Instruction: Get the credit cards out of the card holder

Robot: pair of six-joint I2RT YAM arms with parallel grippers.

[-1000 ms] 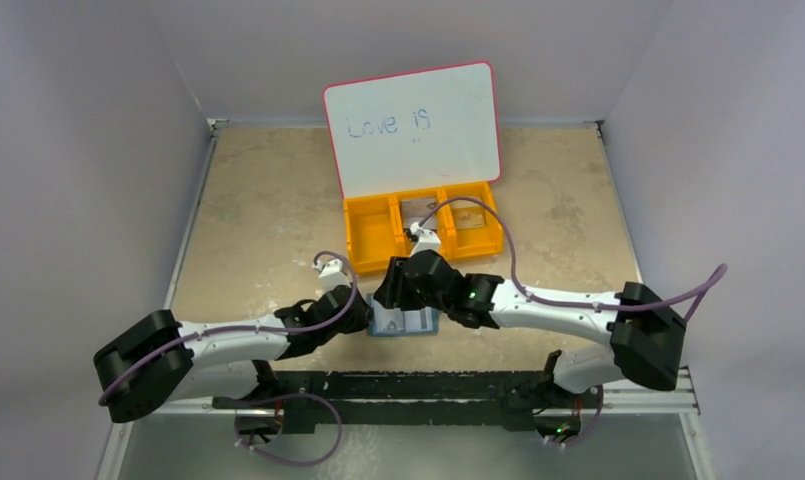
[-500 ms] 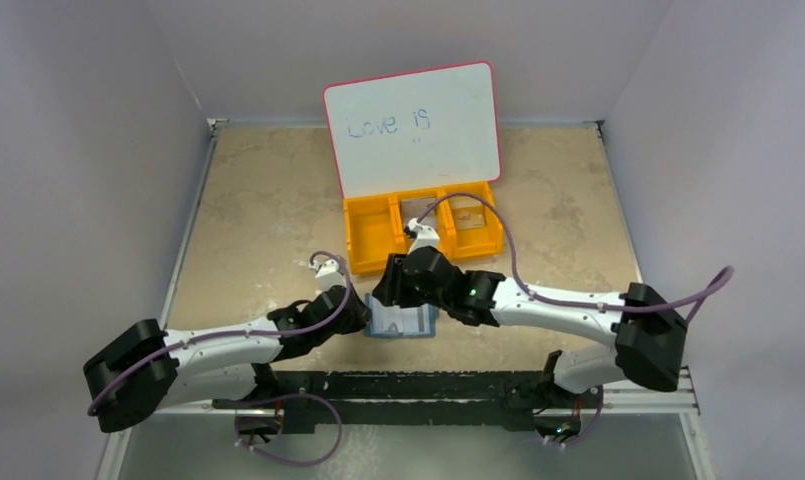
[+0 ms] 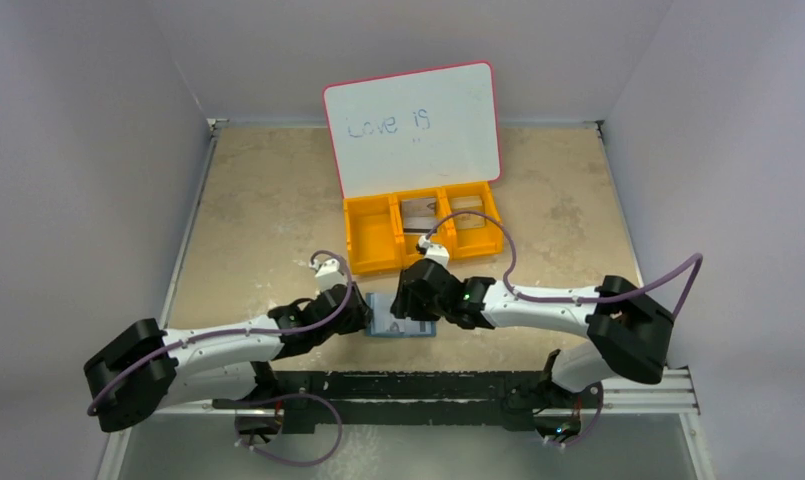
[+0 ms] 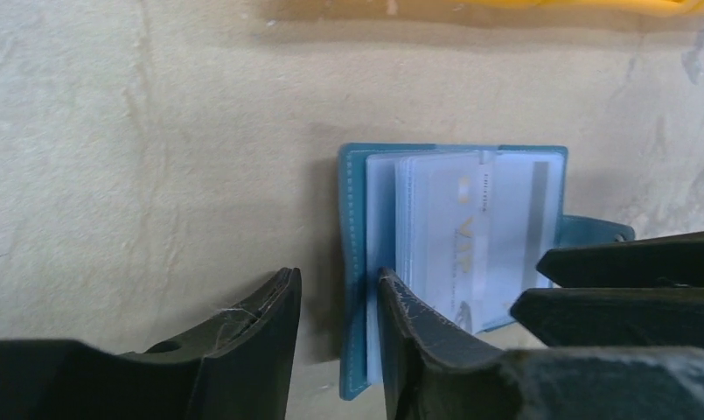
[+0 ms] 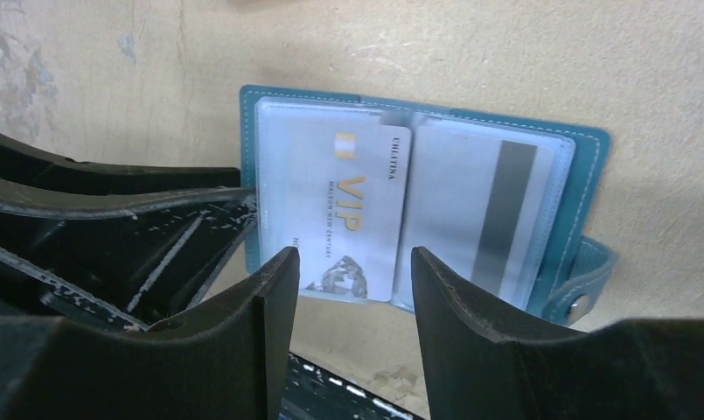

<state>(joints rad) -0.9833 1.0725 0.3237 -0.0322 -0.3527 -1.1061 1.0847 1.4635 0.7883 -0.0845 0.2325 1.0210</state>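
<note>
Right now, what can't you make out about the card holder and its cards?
Top view: the left gripper and right gripper cover most of the card holder; its cards are too small to tell.
Right wrist view: the VIP card hides any cards stacked beneath.
Left wrist view: the left gripper's finger hides the holder's near edge.
Top view: the orange bin contents are too small.

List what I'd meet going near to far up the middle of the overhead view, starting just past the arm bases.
card holder, lying open → orange bin → whiteboard standing at the back
</note>
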